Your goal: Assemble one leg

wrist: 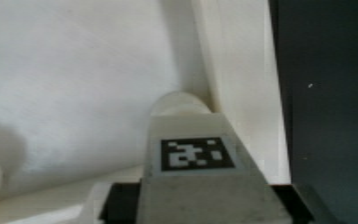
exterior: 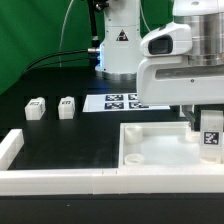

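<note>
Black table [exterior: 60,140] fills the scene, and the big white arm [exterior: 185,45] is leaning in from the exterior view's right. Below it sits the square white tray [exterior: 160,165], hollow side up, with a round hole showing near its corner on the exterior view's left. A white rail [exterior: 50,180] runs along the table's near edge and turns up at the exterior view's left. Further back lies the marker board [exterior: 125,101], flat on the table. And here's the action: the claw [exterior: 207,125] is clamped on the leg [exterior: 210,136], tag facing the camera, right over the tray's near corner at the exterior view's right. Whether the leg touches the tray, can't tell from here. The wrist view shows that leg [wrist: 197,150] pinched between the fingers [wrist: 119,203], its narrow end pointing at the tray's inner wall. Two spare pegs, one [exterior: 36,107] and its twin [exterior: 67,106], sit side by side on the table, well apart from the tray.
</note>
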Available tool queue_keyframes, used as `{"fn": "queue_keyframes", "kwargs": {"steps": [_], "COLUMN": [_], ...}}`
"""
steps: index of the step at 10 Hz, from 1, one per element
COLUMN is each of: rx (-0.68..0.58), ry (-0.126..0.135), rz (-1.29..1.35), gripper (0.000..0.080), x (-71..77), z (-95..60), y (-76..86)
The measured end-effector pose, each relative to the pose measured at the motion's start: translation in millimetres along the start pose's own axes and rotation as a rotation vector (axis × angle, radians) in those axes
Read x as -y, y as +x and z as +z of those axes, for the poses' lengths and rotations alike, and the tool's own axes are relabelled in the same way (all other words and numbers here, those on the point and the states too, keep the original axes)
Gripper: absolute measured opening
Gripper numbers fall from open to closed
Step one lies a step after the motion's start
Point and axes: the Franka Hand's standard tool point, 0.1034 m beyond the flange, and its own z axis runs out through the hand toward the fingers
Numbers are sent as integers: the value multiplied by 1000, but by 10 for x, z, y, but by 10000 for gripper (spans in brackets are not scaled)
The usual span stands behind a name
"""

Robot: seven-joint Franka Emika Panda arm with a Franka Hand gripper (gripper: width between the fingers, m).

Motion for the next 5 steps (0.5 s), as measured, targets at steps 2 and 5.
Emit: {"fn": "queue_keyframes", "kwargs": {"steps": [2, 5], "rx": [-2, -14], "ry": [2, 7], "rz": [173, 557], "gripper": [290, 290], "x": [-2, 6], "z": [1, 7], "y": [3, 8]}}
